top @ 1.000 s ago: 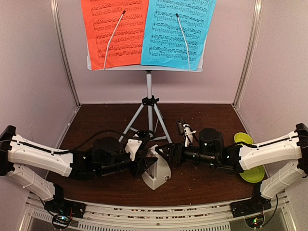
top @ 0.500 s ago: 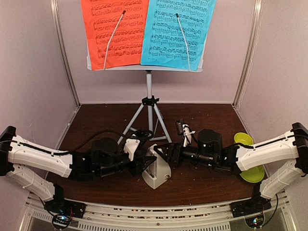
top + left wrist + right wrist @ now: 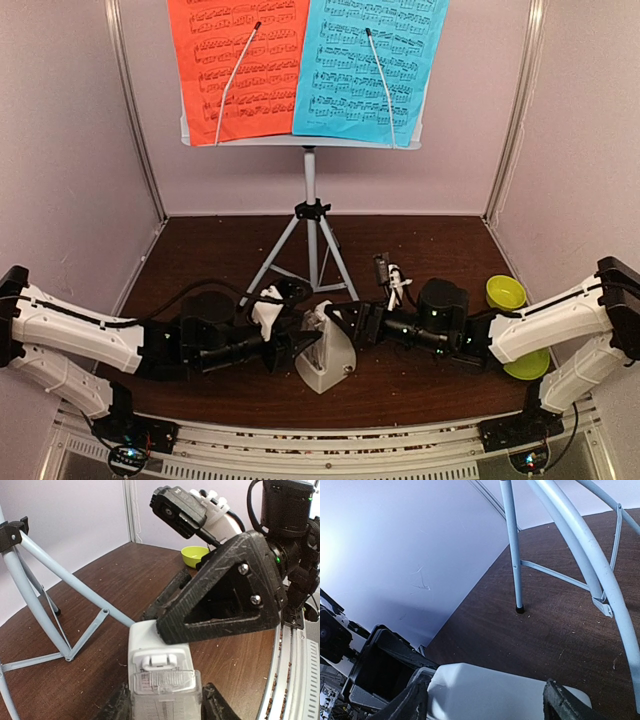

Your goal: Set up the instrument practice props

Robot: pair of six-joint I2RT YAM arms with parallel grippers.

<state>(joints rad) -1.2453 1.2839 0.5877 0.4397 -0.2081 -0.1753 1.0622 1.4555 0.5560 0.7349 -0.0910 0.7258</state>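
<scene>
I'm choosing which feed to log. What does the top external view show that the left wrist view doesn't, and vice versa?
Only top external: the red page and blue page on the stand desk. Only left wrist: the scale of the metronome. Both: that metronome, the tripod and the green bowl.

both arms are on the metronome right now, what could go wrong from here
1. The left end effector and the right end effector both crowd the small pale-grey pyramid metronome. Uneven pulls might tip it or make it slip.
2. The silver tripod stands just behind, with its legs spread close to both arms. A wide swing might knock it over.
</scene>
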